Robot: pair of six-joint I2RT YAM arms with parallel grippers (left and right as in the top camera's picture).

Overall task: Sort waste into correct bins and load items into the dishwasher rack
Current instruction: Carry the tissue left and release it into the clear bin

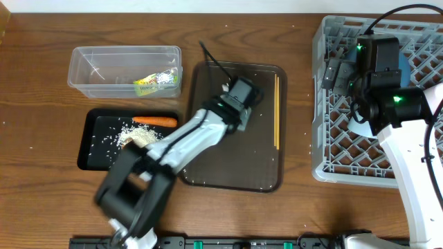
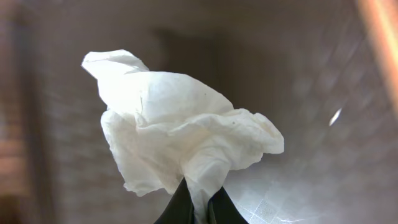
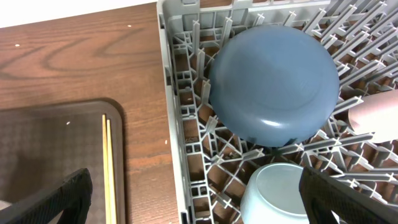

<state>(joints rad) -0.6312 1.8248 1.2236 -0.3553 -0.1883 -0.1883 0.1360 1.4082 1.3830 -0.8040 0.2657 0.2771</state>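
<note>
Left gripper (image 2: 198, 204) clenched on a crumpled white tissue (image 2: 180, 137); right gripper (image 3: 193, 193) spread wide, grasping nothing, above the dishwasher rack (image 3: 180, 124).

The tissue hangs over the dark brown serving tray (image 1: 208, 166), where chopsticks (image 1: 277, 111) lie along the right rim. Below the right fingers a dark blue bowl (image 3: 273, 81) sits upside down in the rack, just beside a pale blue vessel (image 3: 273, 193). The wrapper (image 1: 156, 81) in the clear tub (image 1: 90, 62) carries green-yellow print too small to read. Carrot (image 1: 156, 121) and rice (image 1: 128, 135) lie in the black tray (image 1: 93, 155). A strip of wood-grain table (image 1: 41, 104) shows between serving tray and rack.
</note>
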